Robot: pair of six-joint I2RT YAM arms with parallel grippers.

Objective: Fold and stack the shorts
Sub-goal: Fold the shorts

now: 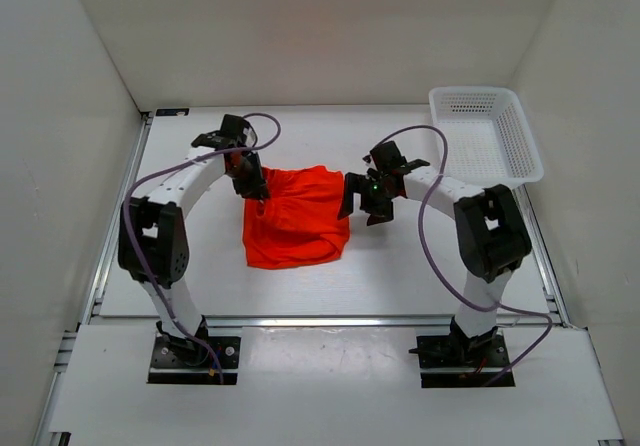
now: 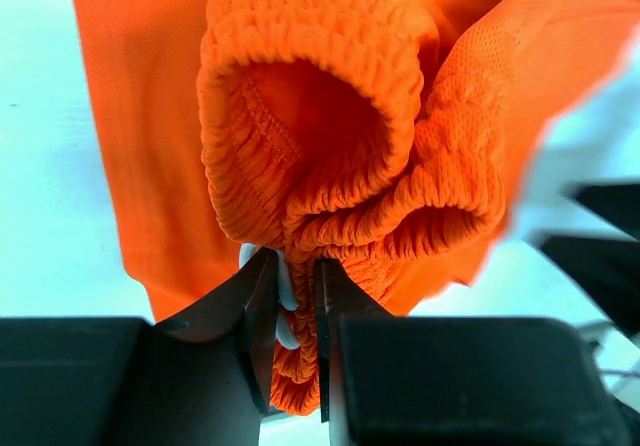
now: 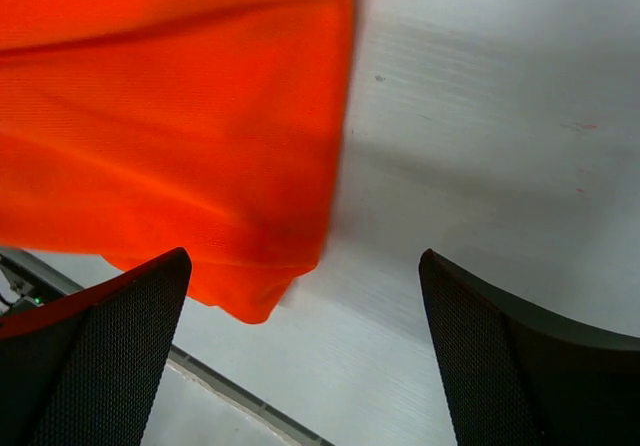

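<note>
The shorts (image 1: 297, 221) lie in a rumpled, roughly square heap on the white table (image 1: 420, 276), between the two arms. They are thin, bright orange-red fabric with a fine knit mesh weave that shows up close.

The left gripper (image 2: 296, 266) is at the far left corner of the shorts. Its two dark, flat fingers are pressed nearly together and pinch the elastic waistband (image 2: 330, 96). The waistband is thickly gathered and ribbed, and it bulges above the fingers as a rounded, open loop with puckered folds beside it. A bit of the white drawstring (image 2: 285, 301), smooth and cord-like, is caught in the narrow gap between the fingers along with the orange elastic.

The right gripper (image 1: 362, 204) is just off the right edge of the shorts and holds nothing. Its fingers (image 3: 110, 346) are spread wide, black with a finely dotted pad texture. Between them the right wrist view shows the smooth side hem of the shorts, ending in a soft rounded corner, and bare matte table.

A white plastic mesh basket (image 1: 520, 131), rectangular with a lattice wall and rolled rim, is well apart from the shorts, to their far right.
</note>
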